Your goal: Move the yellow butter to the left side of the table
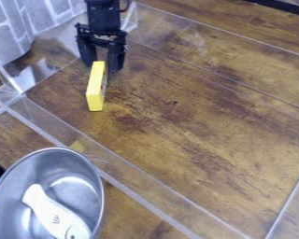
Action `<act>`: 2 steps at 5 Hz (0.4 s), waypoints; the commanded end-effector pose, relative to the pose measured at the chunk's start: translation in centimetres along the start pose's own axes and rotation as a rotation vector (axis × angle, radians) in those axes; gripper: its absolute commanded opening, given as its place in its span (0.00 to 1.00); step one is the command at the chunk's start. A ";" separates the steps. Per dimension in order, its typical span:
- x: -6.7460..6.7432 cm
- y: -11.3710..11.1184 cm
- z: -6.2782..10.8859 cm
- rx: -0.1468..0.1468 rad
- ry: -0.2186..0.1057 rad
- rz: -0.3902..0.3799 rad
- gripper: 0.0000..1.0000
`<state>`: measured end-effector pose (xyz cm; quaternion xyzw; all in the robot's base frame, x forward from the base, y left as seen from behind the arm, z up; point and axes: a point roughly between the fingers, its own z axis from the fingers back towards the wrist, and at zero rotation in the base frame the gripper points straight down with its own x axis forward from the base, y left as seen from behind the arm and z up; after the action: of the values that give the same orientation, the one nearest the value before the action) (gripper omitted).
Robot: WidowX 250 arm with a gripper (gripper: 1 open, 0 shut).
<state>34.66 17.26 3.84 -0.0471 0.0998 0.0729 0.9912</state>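
Bkgd: grey-white quilted fabric, top L | glare nearby, clear plastic

Shows as yellow butter, a long, narrow block near the clear plastic edging. Spreads beneath as dark brown, streaked table.

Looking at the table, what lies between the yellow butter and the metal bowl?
In the camera view, clear plastic edging runs across the table between the yellow butter and the metal bowl.
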 end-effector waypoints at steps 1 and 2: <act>0.2 -1.8 5.1 0.037 -0.119 -0.044 1.00; 0.1 -2.5 5.8 0.034 -0.129 -0.057 1.00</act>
<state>35.44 15.56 5.75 -0.0477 0.0849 0.0541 0.9938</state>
